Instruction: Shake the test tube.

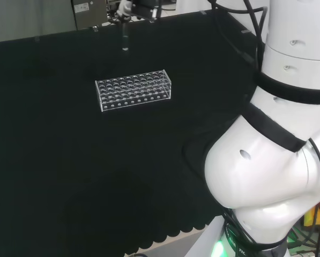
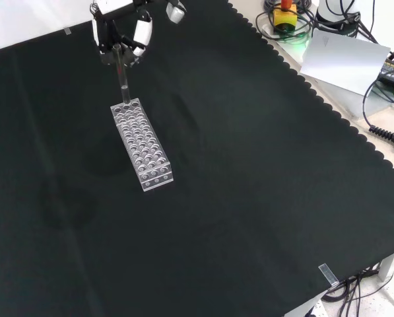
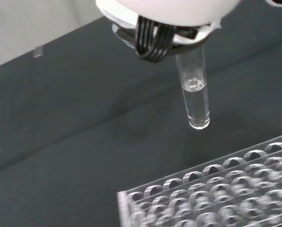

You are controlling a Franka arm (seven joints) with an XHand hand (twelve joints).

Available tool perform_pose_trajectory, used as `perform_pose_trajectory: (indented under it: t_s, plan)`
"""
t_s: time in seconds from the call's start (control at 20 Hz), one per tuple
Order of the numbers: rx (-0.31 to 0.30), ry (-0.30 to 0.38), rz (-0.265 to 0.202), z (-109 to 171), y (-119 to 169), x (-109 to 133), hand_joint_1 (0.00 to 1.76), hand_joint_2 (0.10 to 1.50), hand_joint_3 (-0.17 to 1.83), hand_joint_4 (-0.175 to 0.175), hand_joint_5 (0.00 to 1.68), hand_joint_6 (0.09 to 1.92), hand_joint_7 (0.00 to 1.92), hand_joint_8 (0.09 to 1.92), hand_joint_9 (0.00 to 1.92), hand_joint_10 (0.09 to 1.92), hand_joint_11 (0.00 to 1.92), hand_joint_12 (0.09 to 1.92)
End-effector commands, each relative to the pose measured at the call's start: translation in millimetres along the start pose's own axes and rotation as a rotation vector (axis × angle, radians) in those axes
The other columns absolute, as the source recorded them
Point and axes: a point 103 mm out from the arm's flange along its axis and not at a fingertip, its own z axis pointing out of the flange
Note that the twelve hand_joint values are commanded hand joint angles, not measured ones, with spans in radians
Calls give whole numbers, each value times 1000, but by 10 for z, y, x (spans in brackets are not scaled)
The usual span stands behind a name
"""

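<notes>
A: Hand (image 2: 121,33)?

B: Curled round the upper end of the test tube (image 2: 123,76), pinching it. Hanging above the black cloth (image 2: 249,185), in the front view just past the far end of the clear rack (image 2: 142,144).

A: And the tube?

B: Upright, rounded end down, clear of the cloth and of the rack. Seen from the wrist, some clear liquid in its lower part, surface about level. In the head view, up beyond the rack, near the cloth's far edge, under the hand (image 1: 128,9).

A: Rack?

B: Flat on the cloth, rows of round holes, long side running away from the hand in the front view. No tubes visible in it.

A: Anything else?

B: Past the cloth's scalloped edge in the front view, far right of the rack: cables (image 2: 381,125) and a white sheet (image 2: 345,59).
</notes>
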Motion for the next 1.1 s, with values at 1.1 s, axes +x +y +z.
perform_pose_trajectory:
  t_s: [1.1]
  plan:
    - [-87, -102, 192, -345, 101, -976, 1329, 699, 548, -175, 1358, 181, 1377, 704, 1594, 593, 1232, 910]
